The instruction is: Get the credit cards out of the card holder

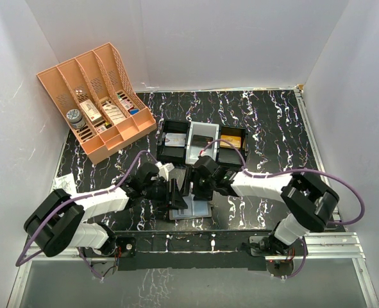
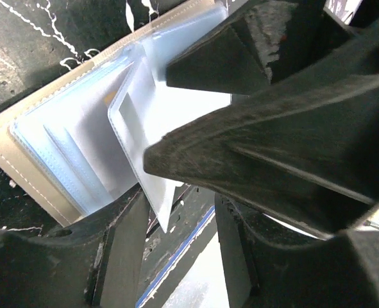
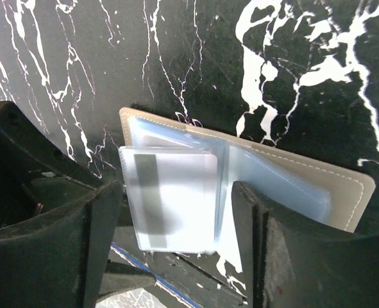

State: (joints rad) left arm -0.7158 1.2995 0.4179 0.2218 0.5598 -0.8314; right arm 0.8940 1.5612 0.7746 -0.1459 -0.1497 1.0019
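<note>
Card holder (image 1: 202, 210) open on tabletop (image 1: 272, 128), lower centre frame. L pincer (image 2: 181, 218) apart by it; R pincer (image 3: 176, 199) apart, straddling pale credit card (image 3: 195, 221).

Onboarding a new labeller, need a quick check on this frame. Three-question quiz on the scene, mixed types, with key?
1. True or false: the card holder lies open.
2. In the top view, which compartment of the black tray holds the orange card? A left, B middle, C right.
3. What stands at the far-left corner of the table?
Key: 1 true; 2 C; 3 the orange organiser.
</note>
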